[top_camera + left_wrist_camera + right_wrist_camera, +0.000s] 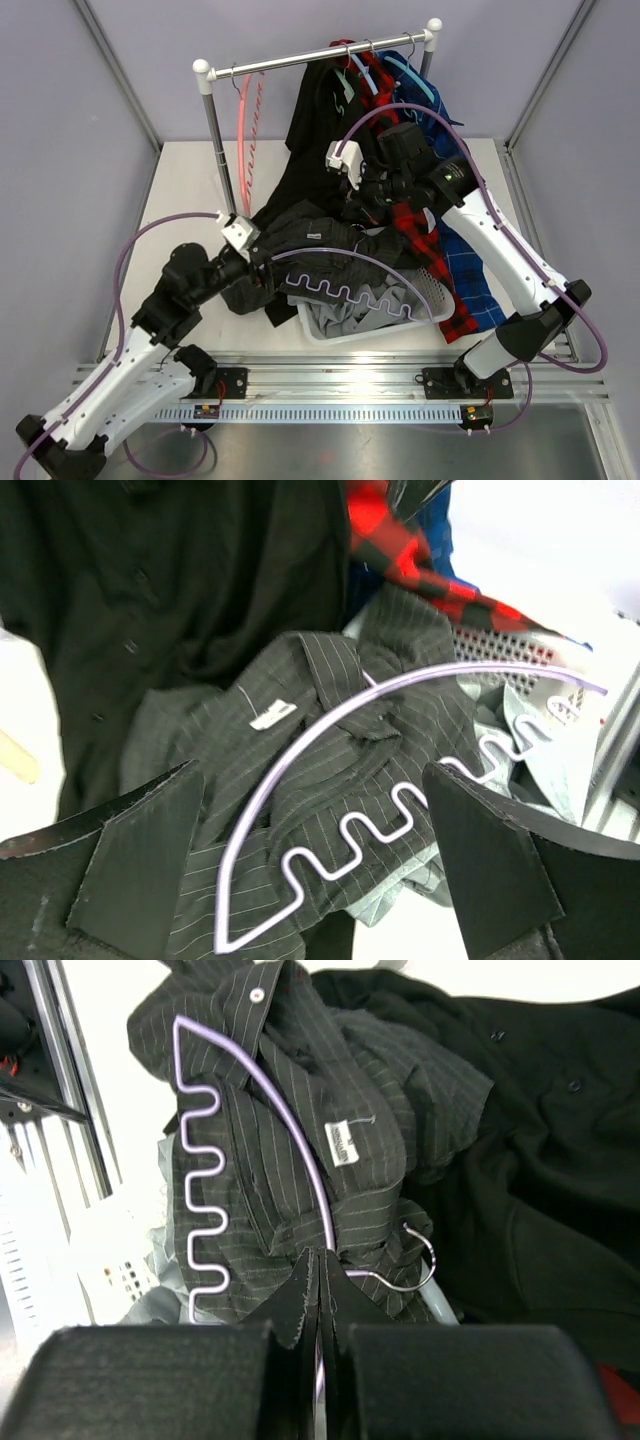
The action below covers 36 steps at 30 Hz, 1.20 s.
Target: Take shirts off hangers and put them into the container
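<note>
My right gripper (318, 1260) is clenched on the thin purple hanger (318, 1182) near its neck. My left gripper (320, 860) hangs wide apart over the same spot w/ nothing in it. The hanger lies on the charcoal pinstripe shirt (270, 1150), which is heaped on the far-left rim of the container (432, 285). That sits by the middle of the tabletop's near edge w/ the grey shirt (350, 315) already inside. Main risk: I can't tell if a hanger arm is threaded under the collar. If it is and I pull w/ the right alone, the whole shirt prob. comes along and slides off the rim onto the tabletop (180, 190), b/c my left isn't pinning any cloth. Second: the metal hook (425, 1260) sits just beside the folds and close to the black shirt (310, 120), which pools from the rail (320, 58) down to the tabletop. Drag it sideways and it could snag either fabric, maybe tugging that one off early. Third: the wire is thin and slick, so a pinch this near the pad tips may let it twist or slip out. Also the red plaid (415, 230) and blue plaid (470, 270) drape right by my right arm, so a wide swing toward the right edge could catch them.
</note>
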Motion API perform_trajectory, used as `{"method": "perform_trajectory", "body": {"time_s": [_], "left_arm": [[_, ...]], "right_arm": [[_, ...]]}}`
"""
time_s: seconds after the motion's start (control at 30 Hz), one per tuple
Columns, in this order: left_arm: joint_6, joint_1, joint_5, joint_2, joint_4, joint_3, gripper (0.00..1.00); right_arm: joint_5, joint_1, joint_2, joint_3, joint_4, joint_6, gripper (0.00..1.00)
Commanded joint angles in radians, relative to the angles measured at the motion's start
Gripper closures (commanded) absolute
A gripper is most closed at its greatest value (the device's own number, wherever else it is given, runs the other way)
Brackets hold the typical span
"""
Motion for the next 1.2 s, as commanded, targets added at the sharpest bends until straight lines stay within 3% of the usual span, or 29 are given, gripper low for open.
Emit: {"method": "perform_trajectory", "body": {"time_s": [0.0, 0.17, 0.27, 0.37, 0.53, 0.6, 1.03, 1.17], "left_arm": [[-0.009, 0.002, 0.051, 0.088, 0.06, 0.065, 0.06], [0.101, 0.002, 0.079, 0.178, -0.011, 0.114, 0.06], [0.176, 0.002, 0.084, 0.266, -0.041, 0.16, 0.09], [0.235, 0.002, 0.078, 0.394, -0.112, 0.261, 0.16], [0.259, 0.002, 0.053, 0.594, -0.25, 0.431, 0.44], [0.259, -0.001, 0.062, 0.657, -0.305, 0.465, 0.49], [0.322, -0.055, 0.013, 0.772, -0.338, 0.468, 0.44], [0.336, -0.074, -0.085, 0.849, -0.351, 0.493, 0.43]], "right_arm": [[-0.023, -0.006, -0.039, -0.027, -0.049, -0.056, 1.0], [-0.078, -0.072, -0.062, -0.126, -0.187, -0.148, 0.55], [-0.137, -0.11, -0.083, -0.232, -0.247, -0.19, 0.44], [-0.143, -0.127, -0.134, -0.356, -0.213, -0.195, 0.4], [-0.168, -0.153, -0.192, -0.438, -0.153, -0.179, 0.37], [-0.177, -0.169, -0.209, -0.444, -0.149, -0.179, 0.37], [-0.241, -0.258, -0.252, -0.513, -0.107, -0.19, 0.36], [-0.255, -0.27, -0.257, -0.517, -0.109, -0.193, 0.36]]}}
